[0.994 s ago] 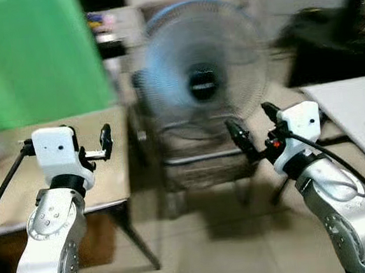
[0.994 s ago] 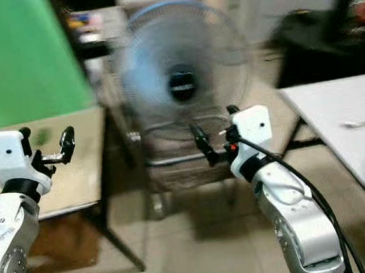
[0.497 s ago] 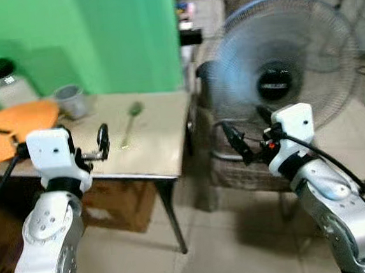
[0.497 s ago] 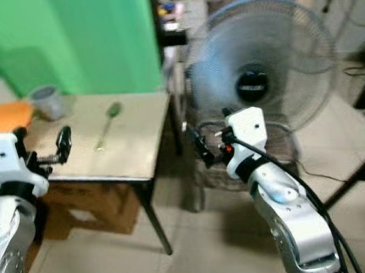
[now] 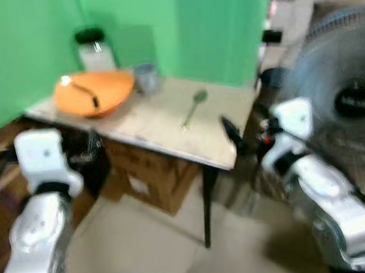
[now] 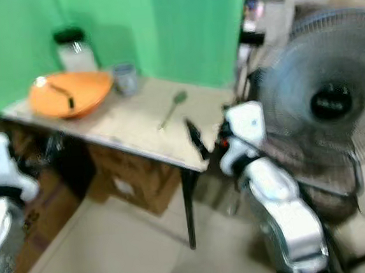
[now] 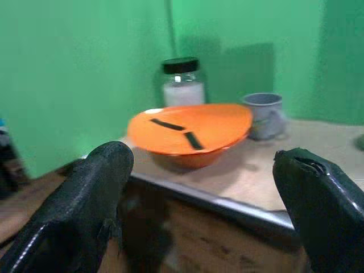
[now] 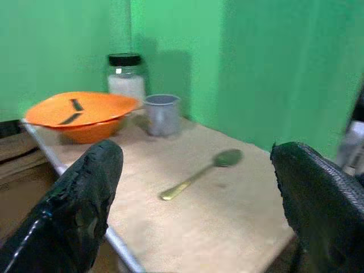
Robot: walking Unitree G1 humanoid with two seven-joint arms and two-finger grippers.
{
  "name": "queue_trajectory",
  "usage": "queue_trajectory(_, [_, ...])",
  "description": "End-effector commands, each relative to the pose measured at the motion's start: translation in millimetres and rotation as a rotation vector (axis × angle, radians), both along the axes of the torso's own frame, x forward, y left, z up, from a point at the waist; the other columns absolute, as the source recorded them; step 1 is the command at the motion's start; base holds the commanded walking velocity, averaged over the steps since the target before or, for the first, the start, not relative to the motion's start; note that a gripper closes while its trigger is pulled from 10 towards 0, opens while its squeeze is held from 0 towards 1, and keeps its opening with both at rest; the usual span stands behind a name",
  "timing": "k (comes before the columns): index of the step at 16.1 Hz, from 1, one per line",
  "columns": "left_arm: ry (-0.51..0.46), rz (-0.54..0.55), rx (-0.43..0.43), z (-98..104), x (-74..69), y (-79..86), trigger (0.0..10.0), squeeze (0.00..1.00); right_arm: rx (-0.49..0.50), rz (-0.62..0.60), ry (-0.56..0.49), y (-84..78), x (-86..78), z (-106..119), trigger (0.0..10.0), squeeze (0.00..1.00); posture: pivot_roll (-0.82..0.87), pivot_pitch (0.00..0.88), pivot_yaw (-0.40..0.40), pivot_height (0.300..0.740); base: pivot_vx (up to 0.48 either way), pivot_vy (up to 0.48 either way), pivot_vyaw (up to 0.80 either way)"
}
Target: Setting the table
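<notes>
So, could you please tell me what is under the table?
Under the table stand brown cardboard boxes on the floor. The tabletop hides their upper parts, and the space further back is too dark and blurred to make out.

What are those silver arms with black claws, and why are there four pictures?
That is a walking robot that helps at home. Two pictures come from cameras in its head, like eyes, looking down at its own silver arms. The other two come from small cameras on its wrists, looking out between the black fingers. The left gripper and the right gripper are both open and hold nothing.

In front stands a light wooden table against a green wall. On it are a wide orange bowl with something dark inside, a glass jar with a black lid, a small grey cup and a long spoon lying flat. Cardboard boxes sit underneath, and a big round fan stands to the right. The head pictures are blurry.
</notes>
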State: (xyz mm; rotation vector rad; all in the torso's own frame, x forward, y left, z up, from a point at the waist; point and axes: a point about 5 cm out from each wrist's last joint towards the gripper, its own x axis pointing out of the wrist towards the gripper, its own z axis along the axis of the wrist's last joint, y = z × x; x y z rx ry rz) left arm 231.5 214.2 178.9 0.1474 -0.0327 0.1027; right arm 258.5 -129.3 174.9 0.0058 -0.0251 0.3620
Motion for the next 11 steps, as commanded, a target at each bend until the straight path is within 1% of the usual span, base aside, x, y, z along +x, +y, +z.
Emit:
queue_trajectory(1, [0.001, -0.037, 0.025, 1.7, -0.4, -5.3, 10.0, 0.00, -0.003, -0.047, 0.027, -8.6, -0.6, -4.7, 10.0, 0.00, 0.08, 0.000, 0.028, 0.740, 0.000, 0.000, 0.00])
queue_trajectory(3, [0.002, -0.055, 0.041, 1.5, -0.2, -6.8, 10.0, 0.00, 0.015, -0.068, 0.053, -9.8, -3.0, -9.3, 10.0, 0.00, 0.08, 0.000, 0.035, 0.740, 0.000, 0.000, 0.00])
queue_trajectory(5, [0.030, -0.088, 0.056, -1.0, 0.8, -11.6, 10.0, 0.00, 0.048, -0.089, 0.093, -10.4, -3.6, -13.6, 10.0, 0.00, 0.07, 0.000, 0.040, 0.740, 0.000, 0.000, 0.00])
queue_trajectory(7, [0.039, -0.116, 0.053, -2.2, 1.9, -13.1, 10.0, 0.00, 0.053, -0.086, 0.119, -8.7, -2.9, -16.0, 10.0, 0.00, 0.07, 0.000, 0.043, 0.740, 0.000, 0.000, 0.00])
queue_trajectory(8, [0.043, -0.124, 0.047, -2.7, 2.3, -13.4, 10.0, 0.00, 0.051, -0.085, 0.124, -8.7, -2.7, -16.6, 10.0, 0.00, 0.07, 0.000, 0.049, 0.740, 0.000, 0.000, 0.00])
queue_trajectory(9, [0.062, -0.148, 0.059, -5.5, 2.9, -12.8, 10.0, 0.00, 0.007, -0.092, 0.120, -10.1, -1.4, -18.5, 10.0, 0.00, 0.07, 0.000, 0.049, 0.740, 0.240, 0.000, 0.00])
queue_trajectory(10, [0.066, -0.149, 0.055, -6.2, 3.4, -12.4, 10.0, 0.00, -0.022, -0.093, 0.115, -11.2, 0.2, -19.0, 10.0, 0.00, 0.07, 0.000, 0.045, 0.740, 0.270, 0.000, 0.00])
queue_trajectory(11, [0.067, -0.146, 0.051, -6.4, 4.1, -11.7, 10.0, 0.00, -0.025, -0.101, 0.123, -11.6, 2.8, -18.7, 10.0, 0.00, 0.06, 0.000, 0.041, 0.740, 0.281, 0.000, 0.00])
